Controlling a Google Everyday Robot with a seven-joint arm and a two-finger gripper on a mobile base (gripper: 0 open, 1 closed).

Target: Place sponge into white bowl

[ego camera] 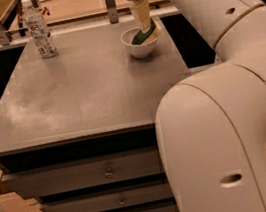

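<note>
The white bowl [136, 49] stands at the far right of the grey table top [85, 90]. The sponge [139, 37], dark green with pale yellow foam, sits tilted inside the bowl, its upper end leaning over the bowl's right rim. My gripper [144, 30] is open above the bowl.
A clear plastic water bottle [39, 30] stands upright at the table's far left corner. My large white arm [221, 88] fills the right side of the view. Drawers [109, 173] run below the table's front edge. Wooden benches lie behind.
</note>
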